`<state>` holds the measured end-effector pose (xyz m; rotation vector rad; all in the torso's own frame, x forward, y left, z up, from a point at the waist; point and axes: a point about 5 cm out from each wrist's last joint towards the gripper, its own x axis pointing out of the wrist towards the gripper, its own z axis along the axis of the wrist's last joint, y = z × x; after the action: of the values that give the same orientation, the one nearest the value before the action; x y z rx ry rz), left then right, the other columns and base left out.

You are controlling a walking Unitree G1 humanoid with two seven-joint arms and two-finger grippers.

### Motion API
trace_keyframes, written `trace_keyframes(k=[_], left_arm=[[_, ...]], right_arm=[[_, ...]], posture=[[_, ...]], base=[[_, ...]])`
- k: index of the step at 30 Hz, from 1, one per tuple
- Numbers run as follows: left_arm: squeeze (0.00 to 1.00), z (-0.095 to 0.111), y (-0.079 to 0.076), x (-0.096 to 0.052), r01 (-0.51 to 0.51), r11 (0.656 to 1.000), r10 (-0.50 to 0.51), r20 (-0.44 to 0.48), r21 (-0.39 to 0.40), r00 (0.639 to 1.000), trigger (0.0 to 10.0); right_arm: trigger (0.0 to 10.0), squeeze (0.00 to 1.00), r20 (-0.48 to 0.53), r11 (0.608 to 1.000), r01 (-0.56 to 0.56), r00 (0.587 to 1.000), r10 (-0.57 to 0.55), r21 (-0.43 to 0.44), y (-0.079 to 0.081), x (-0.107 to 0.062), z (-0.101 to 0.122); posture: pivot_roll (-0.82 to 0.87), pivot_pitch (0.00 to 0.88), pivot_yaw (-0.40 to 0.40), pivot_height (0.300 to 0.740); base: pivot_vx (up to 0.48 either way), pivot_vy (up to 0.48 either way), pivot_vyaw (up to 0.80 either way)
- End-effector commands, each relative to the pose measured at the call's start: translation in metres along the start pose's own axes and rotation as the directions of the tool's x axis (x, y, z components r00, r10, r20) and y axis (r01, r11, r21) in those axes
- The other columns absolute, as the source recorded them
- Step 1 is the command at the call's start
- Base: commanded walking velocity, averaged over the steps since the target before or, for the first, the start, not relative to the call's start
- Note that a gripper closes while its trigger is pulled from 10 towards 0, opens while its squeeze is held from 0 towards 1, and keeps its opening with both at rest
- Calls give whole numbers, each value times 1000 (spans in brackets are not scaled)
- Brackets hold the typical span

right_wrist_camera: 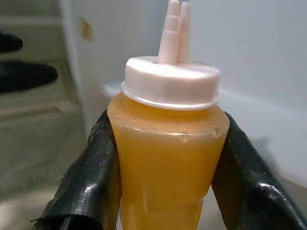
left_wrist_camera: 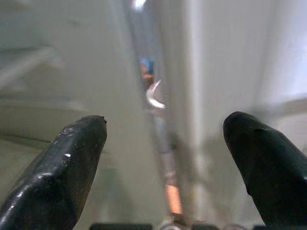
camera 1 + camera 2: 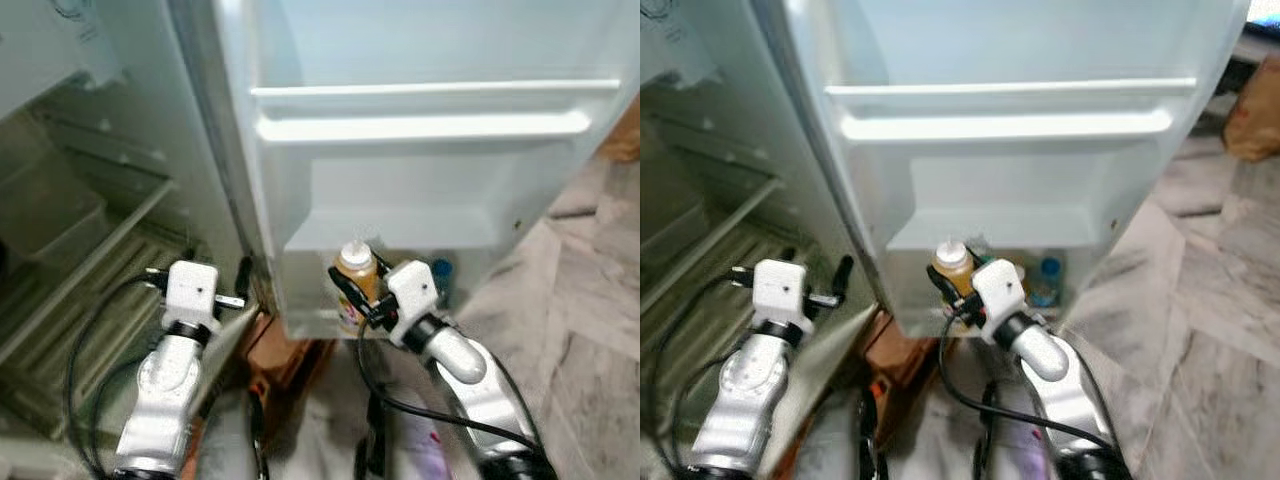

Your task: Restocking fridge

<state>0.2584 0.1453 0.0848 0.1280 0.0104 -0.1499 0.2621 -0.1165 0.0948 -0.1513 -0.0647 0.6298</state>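
Item: squeeze bottle of orange-yellow sauce, white cap, nozzle upright, held in the right hand. Right wrist view gives the detail the head views lack: both black fingers press the bottle's flanks just below the cap, and small bubbles show under the shoulder of the bottle. Head views give the placing: bottle upright at the lowest shelf of the open fridge door, its label and lower part in view; whether it rests on the shelf floor cannot be told. A blue-capped bottle stands in the same shelf, mostly hidden behind the right wrist. Upper door shelves white. Left hand: fingers spread wide, holding nothing, beside the hinge edge of the door, in front of the fridge interior. Left wrist view: two fingertips well apart, blurred door edge and hinge gap between them, small blue and orange patch too indistinct to identify. Stone-patterned floor to the right; a brown object cut off at the frame edge.
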Motion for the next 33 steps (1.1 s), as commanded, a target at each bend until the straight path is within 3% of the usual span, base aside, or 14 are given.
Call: trace_keyframes(k=[1, 8, 19, 24, 32, 33], left_arm=[[0, -1, 2, -3, -1, 1000, 1, -11, 11, 1000, 10000], [0, -2, 2, -3, -2, 1000, 2, -16, 12, 1000, 10000], [0, -1, 8, -7, -21, 999, 22, -26, 29, 999, 10000], [0, 0, 10, -11, -28, 999, 29, -29, 41, 999, 10000], [0, 1, 12, -19, -30, 998, 32, -38, 57, 999, 10000], [0, 5, 12, -20, -48, 998, 49, -38, 36, 998, 10000]], right_arm=[[10000, 0, 22, 1000, -17, 1000, 17, 14, 2, 1, 4], [10000, 0, 2, 998, -63, 998, 63, 26, 9, 2, 1], [10000, 0, 19, 996, -87, 996, 86, 17, 12, 10, 2], [10000, 0, 59, 996, -89, 994, 89, 7, 11, 15, 8], [10000, 0, 86, 997, -77, 993, 78, -11, 11, 31, 14], [10000, 0, 97, 997, -74, 992, 75, -21, 13, 39, 17]], posture=[[48, 106, 13, 612], [53, 112, 15, 612], [77, 143, 23, 537], [86, 160, 29, 537], [120, 208, 34, 537], [132, 221, 35, 537]], base=[[0, 0, 0], [0, 0, 0], [0, 0, 0], [0, 0, 0], [0, 0, 0], [0, 0, 0]])
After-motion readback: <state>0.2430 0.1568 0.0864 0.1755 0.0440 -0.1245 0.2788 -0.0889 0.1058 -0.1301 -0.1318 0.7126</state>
